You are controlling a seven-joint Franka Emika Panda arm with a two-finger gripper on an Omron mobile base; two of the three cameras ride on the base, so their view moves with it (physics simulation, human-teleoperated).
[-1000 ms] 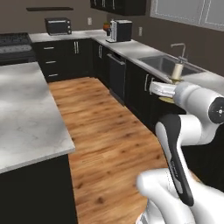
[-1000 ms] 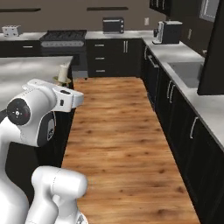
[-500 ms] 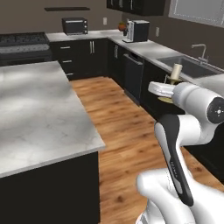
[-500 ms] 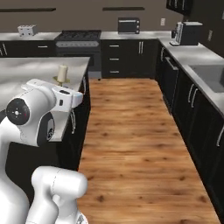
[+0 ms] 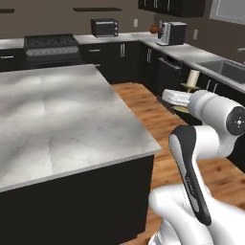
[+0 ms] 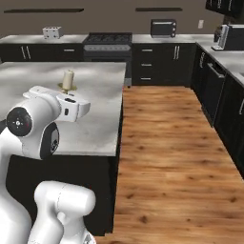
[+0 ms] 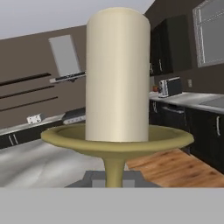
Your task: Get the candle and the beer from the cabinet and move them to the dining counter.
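1. The tool (image 7: 114, 177) is clamped on the candle (image 7: 117, 78), holding it upright by its brass stem.
2. The robot has rolled closer: the marble bench (image 5: 62, 115) now lies just beside the arm on the left.
3. Next, I'd guess, comes setting it down there.

There was one candle (image 7: 117, 74), one island (image 5: 57, 115), one stove (image 6: 107, 39), one toaster (image 6: 52, 32), one microwave (image 6: 163, 27), one coffee machine (image 5: 173, 33).
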